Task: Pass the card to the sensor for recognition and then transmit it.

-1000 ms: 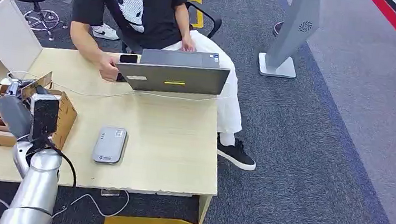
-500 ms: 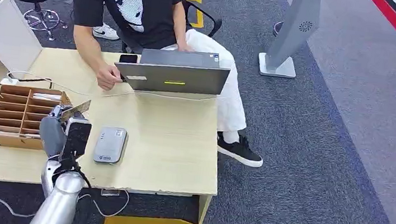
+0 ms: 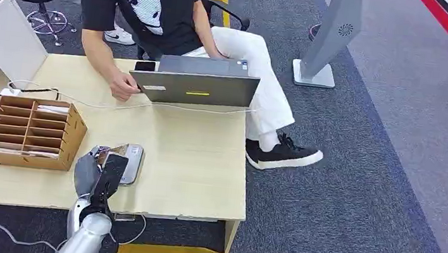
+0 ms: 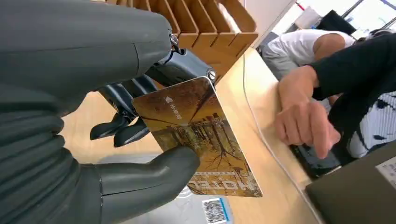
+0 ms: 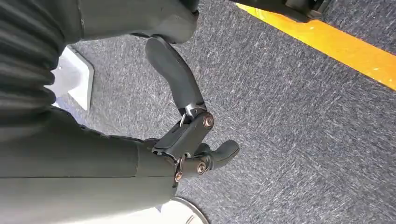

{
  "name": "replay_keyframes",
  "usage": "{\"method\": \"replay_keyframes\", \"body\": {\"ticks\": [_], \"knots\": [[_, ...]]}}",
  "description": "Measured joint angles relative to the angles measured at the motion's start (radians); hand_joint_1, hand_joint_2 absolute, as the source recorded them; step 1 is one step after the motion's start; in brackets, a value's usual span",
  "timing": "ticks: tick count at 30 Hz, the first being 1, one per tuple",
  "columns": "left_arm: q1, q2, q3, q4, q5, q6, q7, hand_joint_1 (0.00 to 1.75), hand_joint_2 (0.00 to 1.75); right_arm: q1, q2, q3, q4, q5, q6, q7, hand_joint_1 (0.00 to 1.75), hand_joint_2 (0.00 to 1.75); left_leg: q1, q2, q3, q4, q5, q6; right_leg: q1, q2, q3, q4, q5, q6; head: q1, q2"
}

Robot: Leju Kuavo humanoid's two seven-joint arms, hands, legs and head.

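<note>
The left hand (image 3: 99, 174) covers the near-left part of the grey sensor (image 3: 134, 157) (its label is too small to read), and perhaps hides some of the card (image 4: 198, 135).

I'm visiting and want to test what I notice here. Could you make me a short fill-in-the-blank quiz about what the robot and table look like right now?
1. The robot's left hand holds a brown ____ printed with trees.
2. The left hand hovers over the grey card reader, which lies to the right of the wooden ____ with compartments on the table.
3. The person's hand rests beside a grey ____.
4. The right hand hangs over the ____, holding nothing.

Missing words: card; box; laptop; carpet
</note>
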Motion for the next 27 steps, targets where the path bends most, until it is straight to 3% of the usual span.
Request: {"method": "replay_keyframes", "body": {"ticks": [19,27], "knots": [[-0.044,0.04,0.012,0.132,0.026,0.012,0.113,1.75,1.75,0.0,0.0,-0.016,0.0,0.0,-0.006,0.0,0.0,1.75,0.0,0.0,0.0,0.0,0.0,0.0,0.0,0.0,0.0,0.0,0.0,0.0,0.0,0.0],[-0.061,0.055,0.021,0.166,0.023,0.018,0.12,1.75,1.75,-0.001,0.0,-0.019,0.0,-0.007,-0.005,-0.002,0.0,1.75,0.0,0.0,0.001,0.0,0.001,0.0,0.0,0.0,0.001,0.001,0.0,0.0,0.0,0.0]]}}
